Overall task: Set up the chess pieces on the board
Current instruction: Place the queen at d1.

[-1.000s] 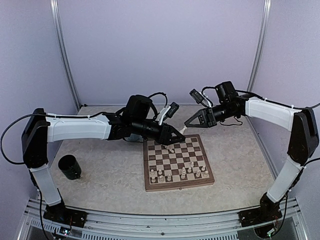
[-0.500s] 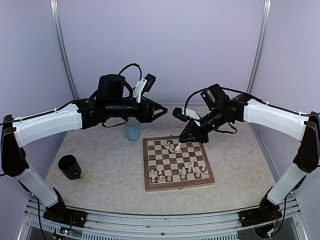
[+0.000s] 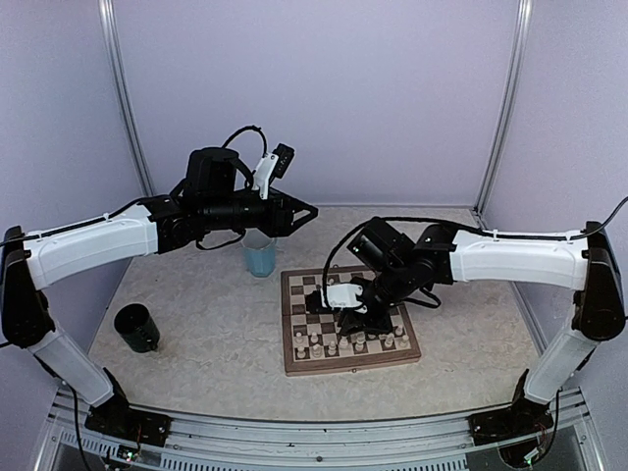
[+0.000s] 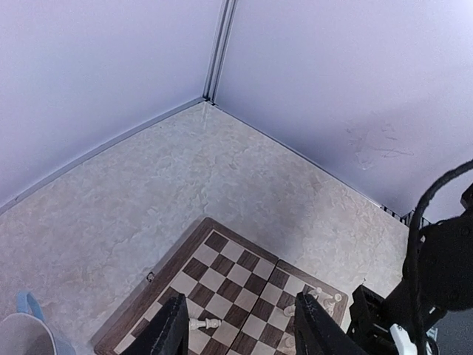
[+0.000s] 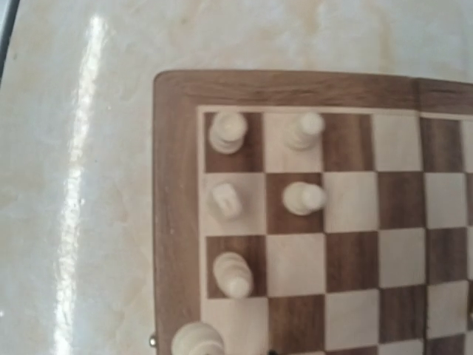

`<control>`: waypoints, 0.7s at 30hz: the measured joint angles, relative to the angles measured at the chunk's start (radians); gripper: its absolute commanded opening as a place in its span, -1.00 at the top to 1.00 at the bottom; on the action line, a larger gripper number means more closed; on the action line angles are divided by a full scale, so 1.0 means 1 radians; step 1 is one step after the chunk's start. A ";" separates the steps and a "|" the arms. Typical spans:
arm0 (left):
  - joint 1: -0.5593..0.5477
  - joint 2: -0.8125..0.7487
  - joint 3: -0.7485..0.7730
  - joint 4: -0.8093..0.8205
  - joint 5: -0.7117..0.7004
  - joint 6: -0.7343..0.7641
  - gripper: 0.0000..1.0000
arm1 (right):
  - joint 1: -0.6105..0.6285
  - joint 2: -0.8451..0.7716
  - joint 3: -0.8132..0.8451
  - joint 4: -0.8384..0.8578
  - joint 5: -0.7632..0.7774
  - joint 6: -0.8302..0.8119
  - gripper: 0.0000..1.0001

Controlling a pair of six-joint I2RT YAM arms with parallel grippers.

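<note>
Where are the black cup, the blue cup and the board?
black cup [image 3: 137, 334], top view, on its side wall
blue cup [image 3: 260, 260], top view, on its side wall
board [image 3: 348, 365], top view, on its near rim

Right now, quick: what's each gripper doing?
Left gripper: open, empty.
Right gripper: low over the board, cannot tell open or shut.
</note>
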 measured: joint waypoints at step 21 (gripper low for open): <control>0.000 0.007 0.000 0.000 -0.010 -0.002 0.01 | 0.064 0.077 -0.046 0.056 0.166 -0.020 0.98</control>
